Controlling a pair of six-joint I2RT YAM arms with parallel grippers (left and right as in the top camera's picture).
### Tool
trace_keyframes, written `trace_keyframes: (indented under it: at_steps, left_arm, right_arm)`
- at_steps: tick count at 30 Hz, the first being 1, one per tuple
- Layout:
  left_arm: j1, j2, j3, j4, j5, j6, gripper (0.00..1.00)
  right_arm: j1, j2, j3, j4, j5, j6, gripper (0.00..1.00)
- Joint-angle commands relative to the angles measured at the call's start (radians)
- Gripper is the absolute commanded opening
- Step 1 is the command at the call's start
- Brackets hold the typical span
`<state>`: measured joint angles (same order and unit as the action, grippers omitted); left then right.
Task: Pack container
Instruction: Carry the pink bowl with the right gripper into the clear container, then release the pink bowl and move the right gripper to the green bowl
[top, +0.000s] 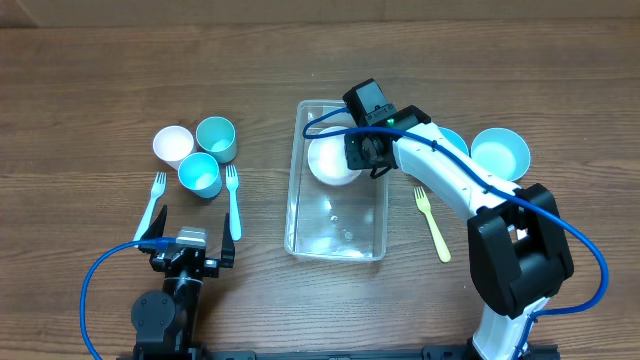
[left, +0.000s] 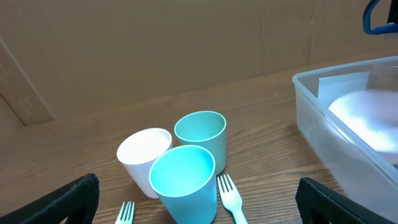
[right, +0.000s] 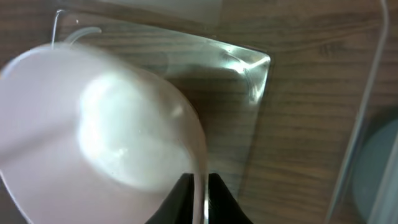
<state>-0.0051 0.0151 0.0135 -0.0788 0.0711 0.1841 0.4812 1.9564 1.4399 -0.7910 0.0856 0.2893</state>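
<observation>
The clear rectangular container (top: 372, 230) stands at the table's middle; its far left corner also shows in the left wrist view (left: 323, 130). My right gripper (top: 363, 155) is shut on the rim of a white bowl (top: 330, 163) and holds it inside the container's far end; in the right wrist view the fingers (right: 199, 193) pinch the bowl's edge (right: 93, 124). My left gripper (top: 190, 245) is open and empty near the front edge, in front of the cups; its black pads show at the bottom corners of the left wrist view (left: 199, 208).
A white cup (top: 172, 143), two teal cups (top: 216, 136) (top: 200, 173) and two teal forks (top: 152, 205) (top: 233, 200) lie left. A yellow fork (top: 433, 222) and two teal bowls (top: 500, 152) (top: 452, 140) lie right of the container.
</observation>
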Motion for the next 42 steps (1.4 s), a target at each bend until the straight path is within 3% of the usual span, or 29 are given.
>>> trace_keyframes:
  at_steps: [1,5,10,13,17,20,25,29,30,31,32,40,42]
  left_arm:
    - [-0.002,-0.01,-0.005,0.002,0.006,0.011,1.0]
    - [-0.002,-0.01,-0.005,0.002,0.006,0.011,1.0]
    - [-0.002,-0.01,-0.005,0.002,0.006,0.011,1.0]
    - [-0.002,-0.01,-0.005,0.002,0.006,0.011,1.0]
    - [-0.002,-0.01,-0.005,0.002,0.006,0.011,1.0]
    - [-0.002,-0.01,-0.005,0.002,0.006,0.011,1.0]
    - [-0.002,-0.01,-0.005,0.002,0.006,0.011,1.0]
    - [-0.002,-0.01,-0.005,0.002,0.006,0.011,1.0]
    - [-0.002,-0.01,-0.005,0.002,0.006,0.011,1.0]
    - [-0.002,-0.01,-0.005,0.002,0.006,0.011,1.0]
    - [-0.002,-0.01,-0.005,0.002,0.006,0.011,1.0]
    - [-0.002,-0.01,-0.005,0.002,0.006,0.011,1.0]
    - [-0.002,-0.01,-0.005,0.002,0.006,0.011,1.0]
  right_arm:
    - [0.009,-0.006,0.027,0.004,0.01,0.003,0.59]
    - [0.009,-0.012,0.035,0.003,-0.013,-0.005,0.67]
    - [0.009,-0.047,0.138,-0.055,-0.064,-0.005,0.68]
    - [0.009,-0.077,0.249,-0.143,-0.061,-0.008,0.68]
    - [-0.005,-0.111,0.404,-0.369,0.102,0.034,0.68]
    - [-0.066,-0.125,0.443,-0.508,0.183,0.082,0.63]
    - [-0.259,-0.127,0.431,-0.653,0.122,0.112,0.36]
    - [-0.384,-0.126,0.429,-0.698,0.009,0.112,0.35]
    - [-0.418,-0.126,0.426,-0.704,-0.034,0.112,0.39]
    - [-0.462,-0.126,0.419,-0.708,-0.079,0.111,0.85]
    - [-0.489,-0.126,0.412,-0.709,-0.092,0.103,1.0]
    - [-0.674,-0.126,0.303,-0.662,-0.08,0.051,1.0]
    - [-0.709,-0.126,0.264,-0.624,-0.08,0.051,0.93]
